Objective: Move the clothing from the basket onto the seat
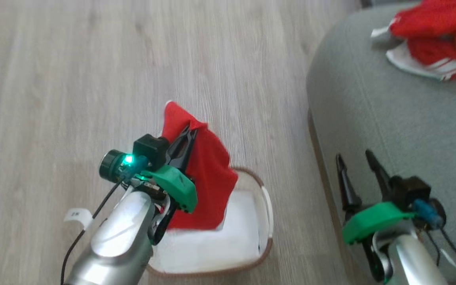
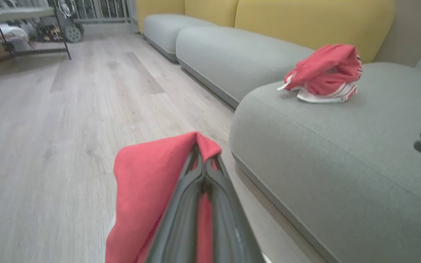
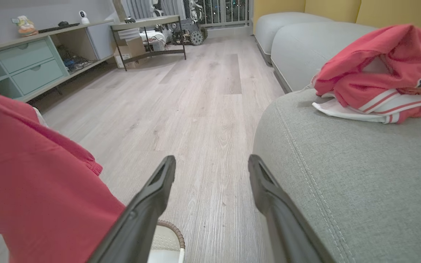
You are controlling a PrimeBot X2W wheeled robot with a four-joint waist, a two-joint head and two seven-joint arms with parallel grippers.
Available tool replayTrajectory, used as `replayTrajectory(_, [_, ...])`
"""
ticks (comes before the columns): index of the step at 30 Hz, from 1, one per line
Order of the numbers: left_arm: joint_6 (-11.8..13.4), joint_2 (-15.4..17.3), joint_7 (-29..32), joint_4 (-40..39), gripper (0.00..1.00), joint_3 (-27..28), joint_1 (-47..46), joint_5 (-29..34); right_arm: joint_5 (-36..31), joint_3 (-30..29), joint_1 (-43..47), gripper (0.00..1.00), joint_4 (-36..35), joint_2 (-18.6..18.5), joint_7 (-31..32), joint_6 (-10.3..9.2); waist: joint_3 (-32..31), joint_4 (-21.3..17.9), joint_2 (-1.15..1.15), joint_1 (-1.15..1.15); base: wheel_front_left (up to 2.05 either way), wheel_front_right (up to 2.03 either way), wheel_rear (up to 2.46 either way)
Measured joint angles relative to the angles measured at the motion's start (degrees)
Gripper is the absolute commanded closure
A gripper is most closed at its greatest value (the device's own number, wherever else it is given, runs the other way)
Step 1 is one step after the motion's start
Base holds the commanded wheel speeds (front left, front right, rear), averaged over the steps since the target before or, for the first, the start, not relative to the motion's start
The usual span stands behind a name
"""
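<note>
The left arm (image 1: 121, 233) and the hanging red garment (image 1: 208, 174) hide much of the basket (image 1: 228, 245). The part of its white bottom that shows is bare. The left gripper (image 1: 188, 132) is clamped on the garment's top fold and holds it above the basket. A striped red bundle (image 1: 437, 39) lies on the seat (image 1: 390, 111), cut off by the head view's upper right edge. The right gripper (image 1: 353, 155) hangs by the seat's edge with its fingers spread, holding nothing.
</note>
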Motion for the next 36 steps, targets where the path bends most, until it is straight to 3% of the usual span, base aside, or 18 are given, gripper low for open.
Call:
replayTrajectory(10, [0.46,-0.11,0.64,-1.47,1.00,0.77,-1.01,-1.46,0.01,2.26,3.61,0.00,1.60,0.02,0.00,0.00,-11.81,0.86,0.00,0.00,0.00,0.00,0.00])
replayTrajectory(21, [0.51,-1.35,1.94,-1.86,1.00,0.27,-7.42,-1.83,-0.60,6.41,3.43,0.00,2.91,0.02,0.00,0.00,-14.47,1.91,0.00,0.00,0.00,0.00,0.00])
replayTrajectory(32, [0.00,-2.65,1.58,0.63,1.00,-1.27,-11.71,-2.44,-0.96,16.86,-9.03,0.00,8.83,-0.12,0.00,0.00,-14.95,1.98,0.00,0.00,0.00,0.00,0.00])
replayTrajectory(36, [-0.01,-2.83,1.03,1.10,1.00,-1.58,-12.37,-2.85,2.46,21.81,-14.19,0.00,12.71,-0.59,0.00,0.00,-14.92,2.47,0.00,0.00,0.00,0.00,0.00])
